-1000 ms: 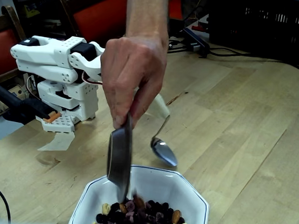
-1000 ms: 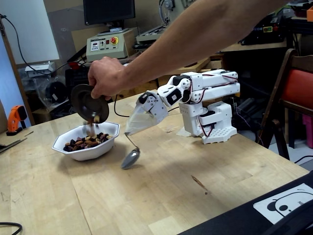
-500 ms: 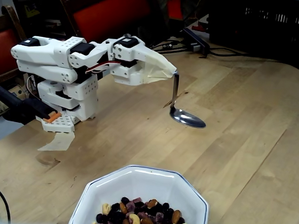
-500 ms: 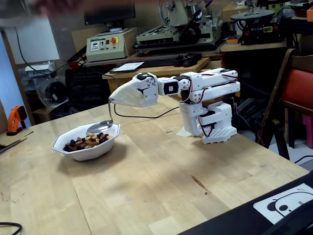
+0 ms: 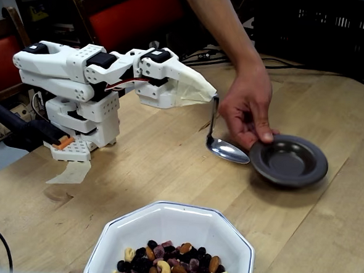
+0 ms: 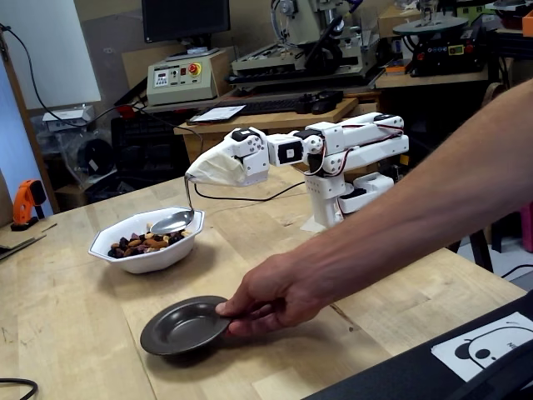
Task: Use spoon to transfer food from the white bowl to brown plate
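Observation:
My gripper [image 5: 212, 96], wrapped in a cream cover, is shut on the thin handle of the silver spoon [image 5: 227, 151], whose empty bowl hangs well above the table. In the other fixed view the gripper [image 6: 190, 177] holds the spoon [image 6: 172, 221] by the far rim of the white bowl [image 6: 158, 257]. The white bowl [image 5: 177, 221] holds the food [image 5: 174, 267], a trail mix of dark and tan pieces [image 6: 140, 242]. A person's hand [image 5: 248, 109] grips the rim of the empty brown plate [image 5: 288, 160], which lies flat on the table in front of the bowl [image 6: 185, 325].
The person's forearm [image 6: 416, 200] crosses the table from the right in a fixed view. The arm's white base [image 5: 78, 115] stands at the left, with a paper scrap [image 5: 68, 173] beside it. Red chairs, cables and a black crate line the table's far side.
A second ago a hand tipped the plate's food into the bowl. The arm then lifted and swung the spoon. Now the hand has set the empty plate on the table.

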Robot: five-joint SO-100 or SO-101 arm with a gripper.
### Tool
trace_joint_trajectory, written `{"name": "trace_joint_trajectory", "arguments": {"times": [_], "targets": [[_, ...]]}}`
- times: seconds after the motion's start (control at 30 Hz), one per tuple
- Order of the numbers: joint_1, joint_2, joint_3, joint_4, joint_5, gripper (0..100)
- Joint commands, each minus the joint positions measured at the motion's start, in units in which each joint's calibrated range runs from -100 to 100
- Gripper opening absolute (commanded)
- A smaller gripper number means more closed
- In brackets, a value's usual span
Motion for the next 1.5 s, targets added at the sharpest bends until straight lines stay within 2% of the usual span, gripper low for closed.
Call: {"name": "trace_joint_trajectory", "arguments": {"times": [0.0, 1.47], "targets": [[0.3, -0.3, -0.1, -1.4, 0.1, 3], [0.3, -0.4, -0.1, -1.4, 0.1, 3]]}}
